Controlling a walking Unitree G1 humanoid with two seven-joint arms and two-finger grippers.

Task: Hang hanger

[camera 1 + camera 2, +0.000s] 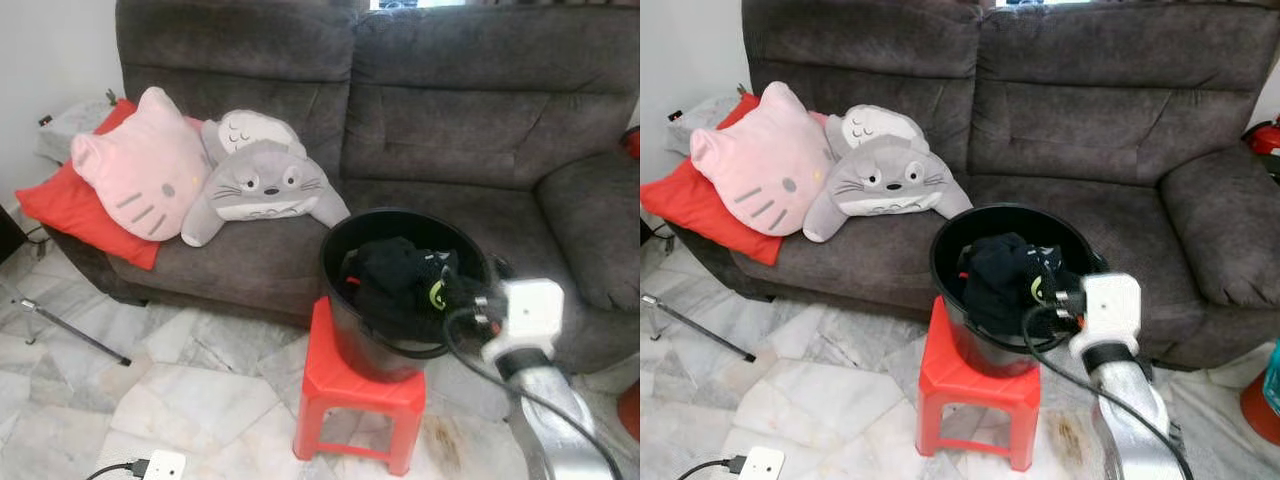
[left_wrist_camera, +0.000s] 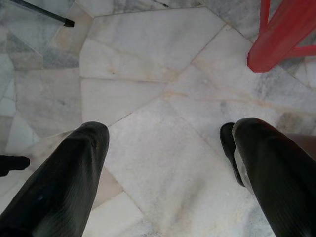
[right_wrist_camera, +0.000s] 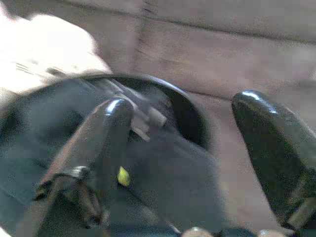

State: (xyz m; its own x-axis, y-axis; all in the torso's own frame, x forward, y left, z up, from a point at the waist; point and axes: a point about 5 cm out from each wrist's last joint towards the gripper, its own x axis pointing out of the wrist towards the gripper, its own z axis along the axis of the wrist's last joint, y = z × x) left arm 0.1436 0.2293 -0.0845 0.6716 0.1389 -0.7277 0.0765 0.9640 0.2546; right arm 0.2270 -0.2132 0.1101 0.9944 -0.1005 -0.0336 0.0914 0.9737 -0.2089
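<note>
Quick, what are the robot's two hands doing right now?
Left gripper: jaws open, empty, over the floor.
Right gripper: jaws open, empty, at the black bucket.

Bucket (image 1: 345, 290) on stool (image 1: 345, 385), before sofa (image 1: 450, 130); clothes (image 1: 395, 280) in bucket; plush cushions (image 1: 200, 175) on sofa, left.

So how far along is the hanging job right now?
Early stage. Nothing looks hung yet, and no hanger can be made out. The right end effector is open at the rim of the black bucket on the red stool, over the dark clothes. The left end effector is open above the marble floor, holding nothing. Still left: grasp something, lift it out and hang it.
</note>
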